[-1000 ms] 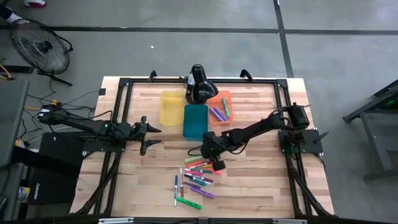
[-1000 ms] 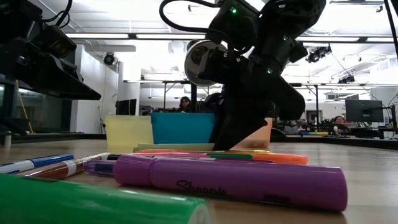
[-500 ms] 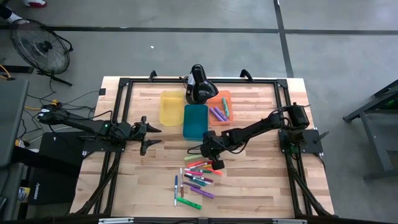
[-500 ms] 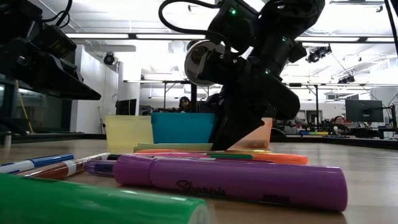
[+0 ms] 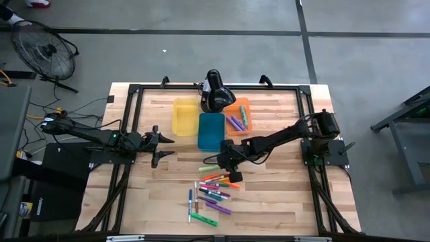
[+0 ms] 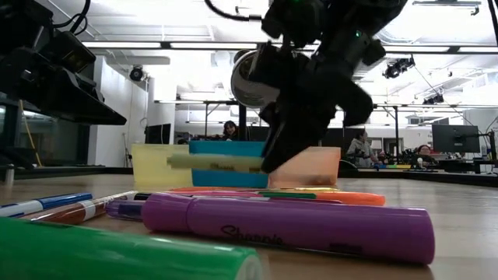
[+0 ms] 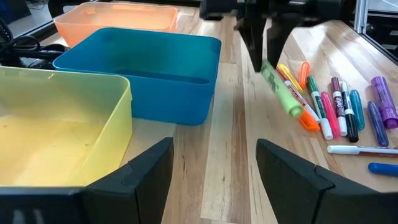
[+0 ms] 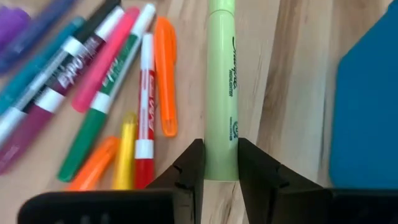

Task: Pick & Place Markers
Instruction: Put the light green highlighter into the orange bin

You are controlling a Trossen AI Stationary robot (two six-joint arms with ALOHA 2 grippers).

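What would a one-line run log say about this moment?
right claw: shut on light green marker, lifted off table | left claw: open, waiting by yellow bin | orange bin: holds a few markers

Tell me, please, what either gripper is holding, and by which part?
The right gripper holds a light green highlighter near one end of its barrel. The left gripper holds nothing.

Right claw [image 5: 222,163] over scattered markers [image 5: 209,193]

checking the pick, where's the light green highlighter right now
The light green highlighter is pinched in the right gripper, lifted off the table mid-workspace, just in front of the blue bin and above the marker pile.
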